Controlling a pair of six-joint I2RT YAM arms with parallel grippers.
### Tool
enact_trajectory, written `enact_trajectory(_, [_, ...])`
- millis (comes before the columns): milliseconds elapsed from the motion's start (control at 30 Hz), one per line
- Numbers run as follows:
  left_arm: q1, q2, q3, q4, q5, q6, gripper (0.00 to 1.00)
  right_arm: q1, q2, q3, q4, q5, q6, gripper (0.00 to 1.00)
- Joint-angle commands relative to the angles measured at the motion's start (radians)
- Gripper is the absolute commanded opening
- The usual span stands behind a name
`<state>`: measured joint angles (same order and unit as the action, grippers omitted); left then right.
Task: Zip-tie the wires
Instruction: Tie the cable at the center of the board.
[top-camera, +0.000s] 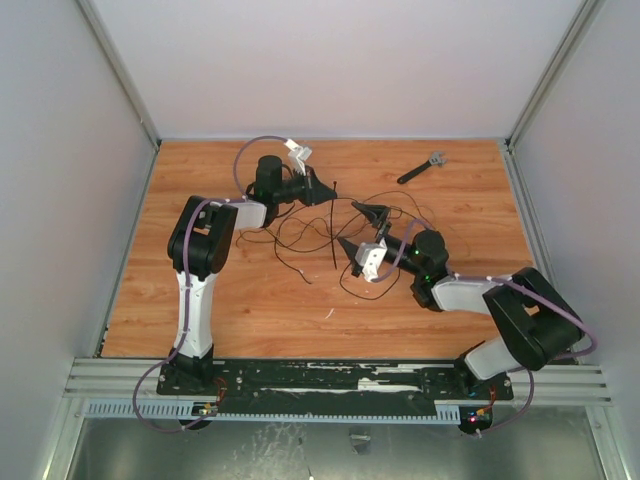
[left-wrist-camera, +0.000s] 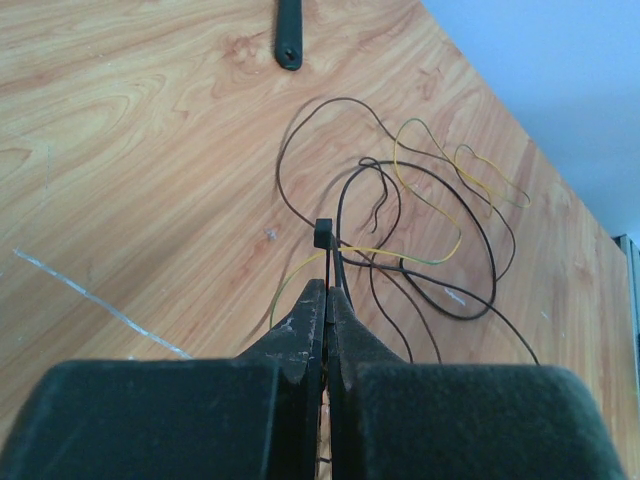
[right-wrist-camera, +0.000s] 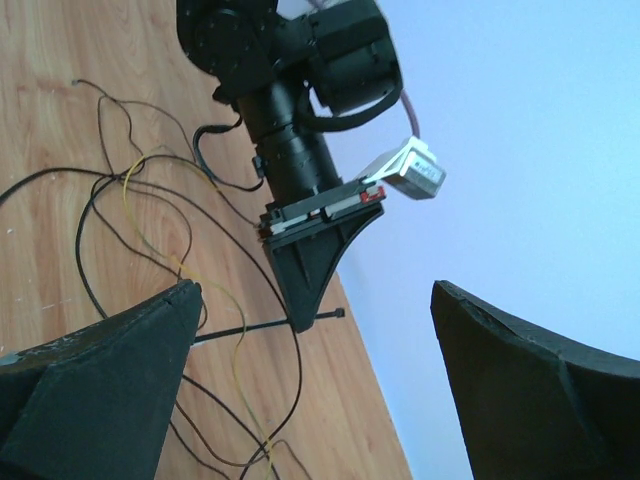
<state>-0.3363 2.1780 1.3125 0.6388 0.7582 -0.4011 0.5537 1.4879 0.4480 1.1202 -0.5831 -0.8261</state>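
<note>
Top external view. The left gripper (top-camera: 325, 190) reaches toward the far middle of the wooden table (top-camera: 250, 300) and is clenched on the zip tie (top-camera: 334, 188), a thin black strip standing at its tip. The right gripper (top-camera: 350, 238) sits near the table's centre, just right of the strip, with its jaws spread wide and nothing between them. The wires (top-camera: 318, 232) lie in loose loops on the wood between and around both grippers. An adjustable wrench (top-camera: 422, 168) lies at the far right, apart from the wires.

Left wrist view. The left gripper (left-wrist-camera: 327, 290) has its fingers pressed together on the zip tie (left-wrist-camera: 323, 233). The strip runs up between them, and its square head stands just past the fingertips. Beyond the head the wires (left-wrist-camera: 400, 262), dark and yellowish strands, curl across the tabletop. Whether the head touches a strand cannot be told. The end of the wrench (left-wrist-camera: 289, 35) handle shows at the top edge.

Right wrist view. The right gripper (right-wrist-camera: 315, 290) is released: its two fingers stand far apart at the frame's sides, grasping nothing. Between them appears the left gripper (right-wrist-camera: 305, 315), pointing down and pinching the zip tie (right-wrist-camera: 250, 329). The strip runs level, head to the right of the pinch, tail reaching to the near finger of the right gripper. The wires (right-wrist-camera: 140, 215) lie on the wood below and behind the strip.
</note>
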Motion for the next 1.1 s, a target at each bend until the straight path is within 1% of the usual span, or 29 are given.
enact_trajectory(0, [-0.004, 0.007, 0.027, 0.002, 0.021, 0.012, 0.0, -0.005, -0.066, 0.0, -0.008, -0.038, 0.009, 0.99])
enact_trajectory(133, [-0.004, 0.01, 0.027, 0.004, 0.026, 0.01, 0.0, -0.014, -0.064, -0.024, 0.073, 0.051, -0.023, 0.99])
enact_trajectory(267, [-0.004, 0.012, 0.031, 0.002, 0.04, 0.007, 0.0, -0.038, 0.005, 0.055, -0.004, 0.092, -0.149, 0.99])
enact_trajectory(333, [-0.004, 0.009, 0.032, -0.009, 0.041, 0.015, 0.0, -0.056, 0.04, 0.088, -0.009, 0.075, -0.19, 0.99])
enact_trajectory(367, [-0.004, 0.008, 0.033, -0.015, 0.041, 0.019, 0.0, -0.057, 0.052, 0.102, -0.038, 0.071, -0.222, 0.99])
enact_trajectory(467, [-0.004, 0.002, 0.038, -0.031, 0.041, 0.029, 0.0, -0.056, 0.089, 0.12, -0.13, 0.055, -0.312, 0.94])
enact_trajectory(600, [-0.005, -0.001, 0.043, -0.04, 0.044, 0.031, 0.0, -0.039, 0.157, 0.063, -0.044, 0.103, -0.404, 0.85])
enact_trajectory(667, [-0.004, 0.0, 0.049, -0.044, 0.046, 0.032, 0.0, -0.019, 0.188, 0.056, -0.046, 0.116, -0.437, 0.82])
enact_trajectory(800, [-0.004, 0.0, 0.056, -0.053, 0.049, 0.034, 0.0, 0.022, 0.256, 0.066, -0.089, 0.133, -0.514, 0.82])
enact_trajectory(967, [-0.004, 0.001, 0.057, -0.051, 0.054, 0.031, 0.0, 0.037, 0.337, 0.068, -0.059, 0.165, -0.561, 0.82])
enact_trajectory(1067, [-0.004, 0.007, 0.065, -0.048, 0.066, 0.018, 0.0, 0.034, 0.371, 0.07, -0.053, 0.205, -0.606, 0.83])
